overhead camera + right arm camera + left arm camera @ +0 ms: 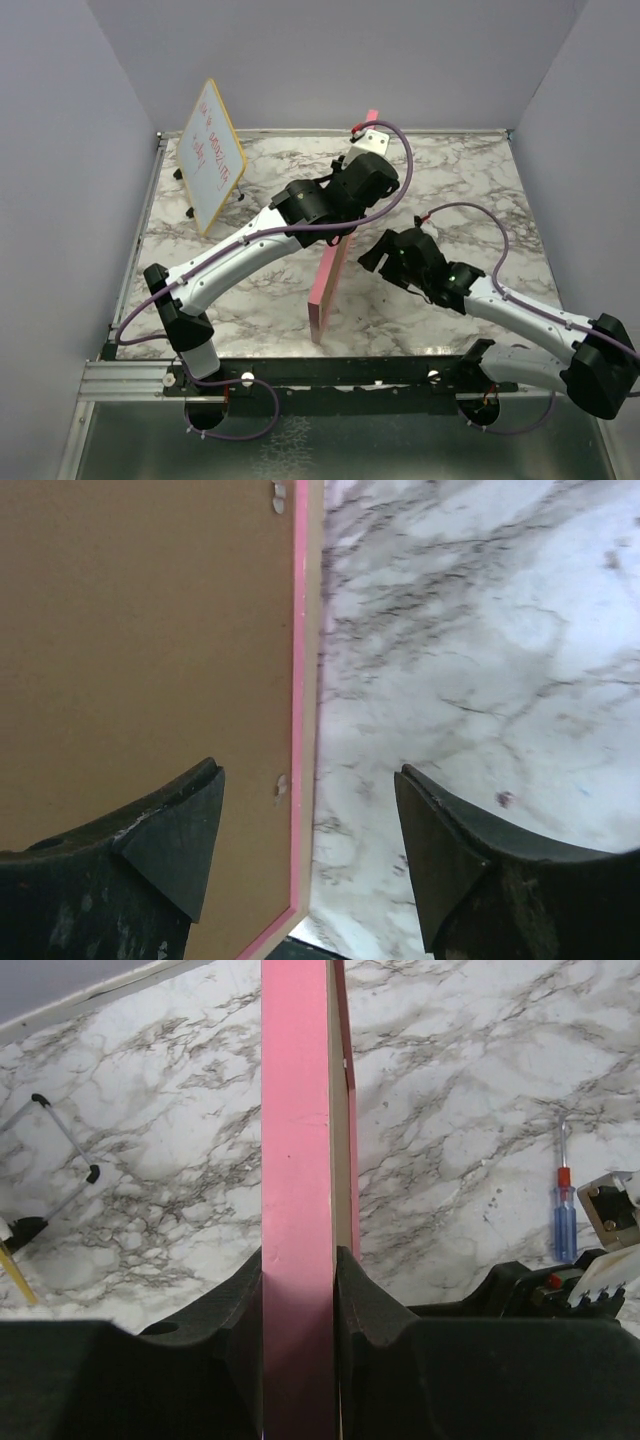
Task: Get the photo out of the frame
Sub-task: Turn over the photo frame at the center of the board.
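The frame [330,285] stands on edge in the middle of the table, its thin pink border running toward the back wall. My left gripper [362,138] is shut on its upper edge; in the left wrist view both fingers press the pink edge [296,1160], gripper [298,1290]. My right gripper [370,255] hovers just right of the frame, open. The right wrist view shows the frame's brown back [150,630], its pink rim and a small metal clip [281,785] between the spread fingers of the gripper [305,840], which touch nothing. The photo is hidden.
A yellow-edged whiteboard [212,155] with red writing leans on its stand at the back left. A blue and red screwdriver [565,1210] lies on the marble table [470,180] right of the frame. Grey walls close in three sides.
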Robot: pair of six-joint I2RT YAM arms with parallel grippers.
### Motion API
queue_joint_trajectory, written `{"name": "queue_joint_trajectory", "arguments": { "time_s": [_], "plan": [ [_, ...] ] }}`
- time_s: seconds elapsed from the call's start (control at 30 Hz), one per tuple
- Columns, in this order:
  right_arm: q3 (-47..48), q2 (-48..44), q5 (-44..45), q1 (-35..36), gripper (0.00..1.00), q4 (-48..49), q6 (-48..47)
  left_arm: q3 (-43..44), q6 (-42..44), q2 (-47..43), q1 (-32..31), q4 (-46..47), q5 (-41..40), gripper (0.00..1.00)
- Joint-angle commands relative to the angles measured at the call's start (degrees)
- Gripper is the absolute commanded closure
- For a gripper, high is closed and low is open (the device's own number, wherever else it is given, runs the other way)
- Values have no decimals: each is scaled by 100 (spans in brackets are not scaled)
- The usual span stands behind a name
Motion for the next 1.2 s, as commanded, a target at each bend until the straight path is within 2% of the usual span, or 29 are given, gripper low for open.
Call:
{"name": "queue_joint_trajectory", "arguments": {
  "time_s": [0.0, 0.3, 0.7, 0.93, 1.17],
  "plan": [
    [-75, 386, -1260, -268, 27, 1623, 162, 287, 329, -84, -22, 82, -708, 100],
    [76, 1763, -2691, -466, 28, 3285, 510, 290, 209, -7, -29, -13, -710, 100],
    [252, 2464, -3389, -625, 28, 3869, 666, 365, 41, 167, -140, -113, -771, 100],
    [-154, 2262, -3351, -799, 28, 4085, 733, 30, -164, 345, -167, -63, -565, 100],
    [-604, 2103, -3579, -1043, 27, 4247, 750, -425, -339, 543, -178, 364, -290, 100]
  ]
}}
